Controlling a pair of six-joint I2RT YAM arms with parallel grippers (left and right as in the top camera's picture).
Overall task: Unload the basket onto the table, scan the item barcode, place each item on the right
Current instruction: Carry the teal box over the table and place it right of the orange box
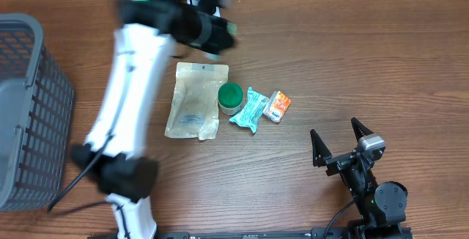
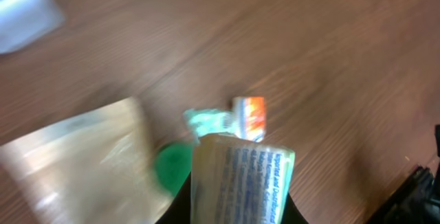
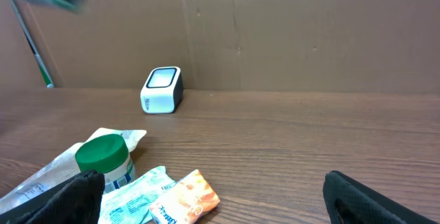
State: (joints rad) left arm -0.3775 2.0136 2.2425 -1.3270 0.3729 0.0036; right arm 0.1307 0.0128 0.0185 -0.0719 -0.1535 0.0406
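Right wrist view, closest first: right fingers (image 3: 364, 200) spread wide at the bottom corners, gripping nothing. Just beyond, green-lidded jar (image 3: 104, 159) upright on the tabletop (image 3: 309, 141). Teal packet (image 3: 137, 193) lying just right of the jar, orange packet (image 3: 185, 200) next along on the same side. Tan pouch (image 3: 41, 179) flat just left of the jar. Farther back from the jar, white scanner (image 3: 162, 90) standing close to the cardboard wall (image 3: 309, 31).

Left wrist view: left fingers (image 2: 173, 210) pinched tight on a pale packet with blue print (image 2: 240, 179), held off the tabletop with the jar in sight below.

Overhead: left arm (image 1: 132, 85) blurred, stretched past the pouch to the far side of the jar. Grey basket (image 1: 29, 114) well to the left of the jar, at the edge of view.
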